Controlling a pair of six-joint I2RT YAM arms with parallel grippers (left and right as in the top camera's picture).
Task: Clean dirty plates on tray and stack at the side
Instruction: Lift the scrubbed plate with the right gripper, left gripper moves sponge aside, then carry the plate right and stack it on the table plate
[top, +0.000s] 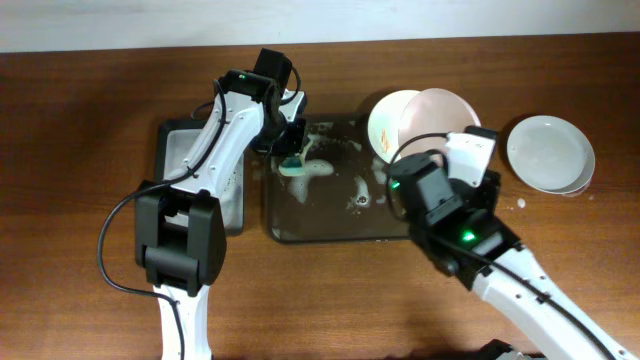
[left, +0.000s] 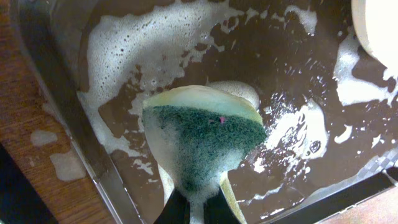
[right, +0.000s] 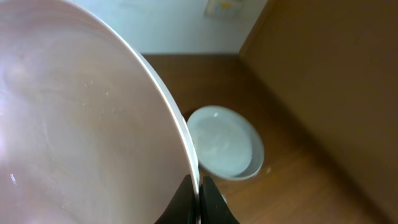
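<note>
Your right gripper (right: 199, 186) is clamped on the plate (right: 74, 124) rim, over the tray (top: 320, 215) right end; left gripper (left: 198, 210) pinches the sponge (left: 202, 134). The plate is likely slick, stiff, brittle; grip its rim.

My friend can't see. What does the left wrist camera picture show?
The left pincer squeezes a green-and-yellow sponge over the dark tray, wet with white foam. A white plate edge shows top right.

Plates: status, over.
Left gripper shut on sponge over tray. Right gripper shut on tilted plate. Second plate beside it, third plate aside. Path clear.
</note>
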